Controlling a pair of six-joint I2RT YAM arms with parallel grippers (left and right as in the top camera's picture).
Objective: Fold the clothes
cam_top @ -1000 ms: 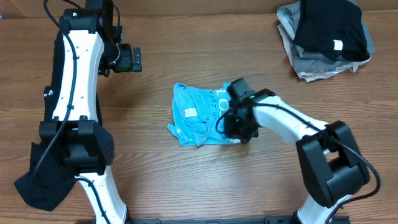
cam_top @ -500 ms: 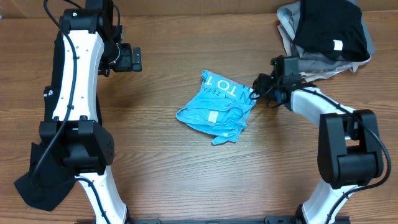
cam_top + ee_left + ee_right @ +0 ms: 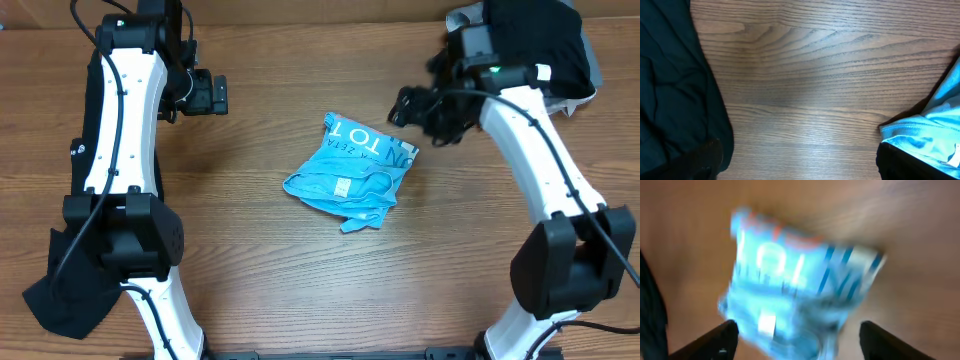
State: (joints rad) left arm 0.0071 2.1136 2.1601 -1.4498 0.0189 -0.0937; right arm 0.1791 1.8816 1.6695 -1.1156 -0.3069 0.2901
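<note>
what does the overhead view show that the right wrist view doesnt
Only overhead: the left arm, the right arm, a clothes pile at the table's far edge, and a black garment by the left arm's base. Only right wrist: its own jaws at the bottom corners, spread wide with nothing between them. Both: the blue shirt crumpled on the wood table, though the wrist picture is blurred.

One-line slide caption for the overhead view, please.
Crumpled light blue T-shirt mid-table, right gripper open just beyond its corner, left gripper open at far left, garment pile at back right.
</note>
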